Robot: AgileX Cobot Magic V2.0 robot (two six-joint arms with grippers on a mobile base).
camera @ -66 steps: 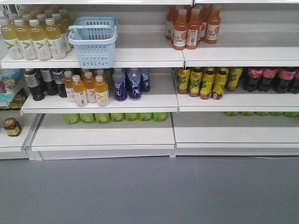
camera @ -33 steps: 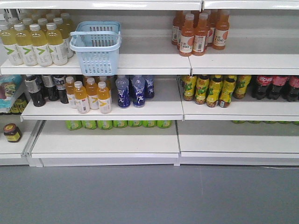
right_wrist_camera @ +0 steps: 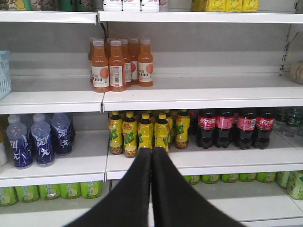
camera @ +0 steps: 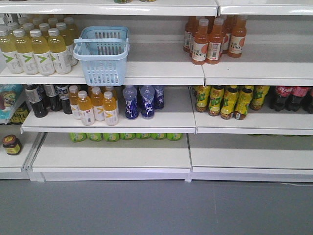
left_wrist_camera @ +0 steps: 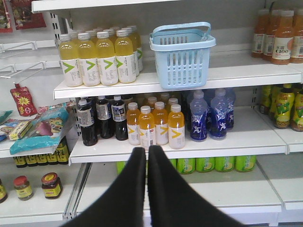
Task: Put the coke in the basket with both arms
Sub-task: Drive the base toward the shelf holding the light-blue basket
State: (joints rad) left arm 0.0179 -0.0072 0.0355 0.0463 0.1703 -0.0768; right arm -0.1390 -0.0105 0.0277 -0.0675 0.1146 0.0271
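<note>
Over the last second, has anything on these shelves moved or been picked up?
Only the view moved: in the front view the whole shelving slid down and rightwards and looks slightly larger, so the robot has probably come nearer. Nothing was taken or let go; the left gripper and right gripper are shut, empty. The basket stays on its shelf beside the pale yellow bottles.

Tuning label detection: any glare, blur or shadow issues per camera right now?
Front view: soft and washed out, dark cola bottles cropped at the right edge, green cans shadowed under the shelf. Left wrist view: sharper, basket slots crisp, shut left tool masks lower centre. Right wrist view: cola labels legible, shut right tool masks lower centre. No strong glare anywhere.
</note>
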